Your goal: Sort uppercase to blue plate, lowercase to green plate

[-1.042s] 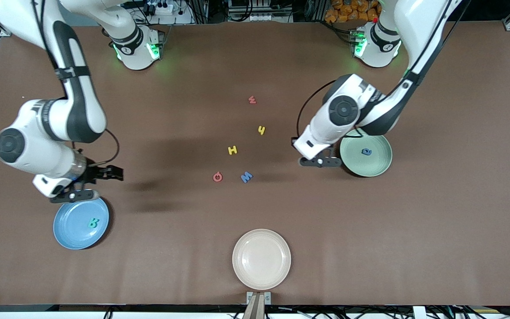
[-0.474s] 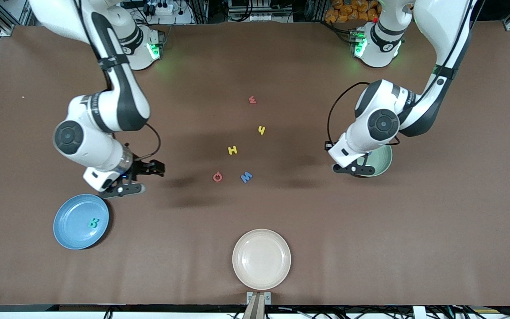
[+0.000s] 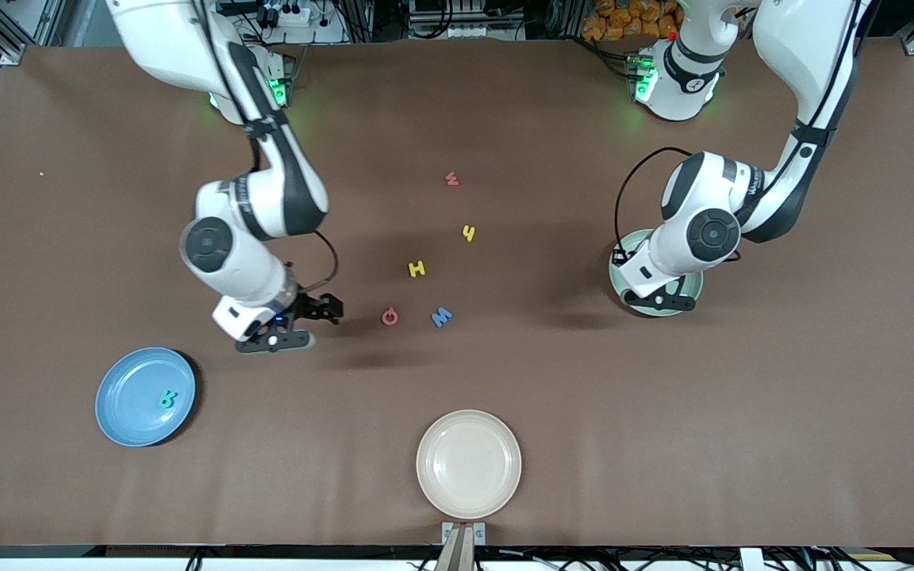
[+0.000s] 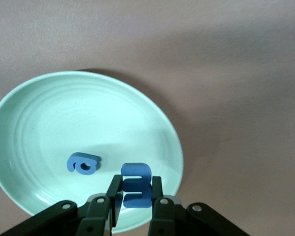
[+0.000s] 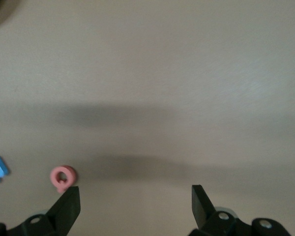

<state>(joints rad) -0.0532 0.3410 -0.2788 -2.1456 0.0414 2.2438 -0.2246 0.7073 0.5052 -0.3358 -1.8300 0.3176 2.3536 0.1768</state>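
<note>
We have the left gripper (image 4: 132,209) hanging over the green plate (image 3: 625,295), its fingers (image 4: 114,194) pinched on a blue three-pronged letter (image 4: 135,186), with the rounded blue letter (image 4: 83,163) already lying in the plate just beside the drop spot. In the front view that arm's wrist covers most of the plate, so we cannot see either blue piece from there. The right gripper (image 3: 322,311) is low above the bare table with its fingers spread wide and nothing between them, and the red ring letter (image 3: 390,317) lies just beside it, toward the green plate's end of the table; the right arm is clearly the nearer one for that piece. We judge the coming pick turns on this: the ring sits off to one side of the open fingers, near one fingertip (image 5: 69,206) in the right wrist view, not centred between them. The blue M (image 3: 442,317) is next along toward the green plate, cut off at the edge of the right wrist view. The yellow H (image 3: 417,269), the yellow 4-shaped letter (image 3: 469,233) and the small red letter (image 3: 451,179) lie farther from the camera than the ring. The teal letter (image 3: 167,399) rests in the blue plate (image 3: 120,412).
</note>
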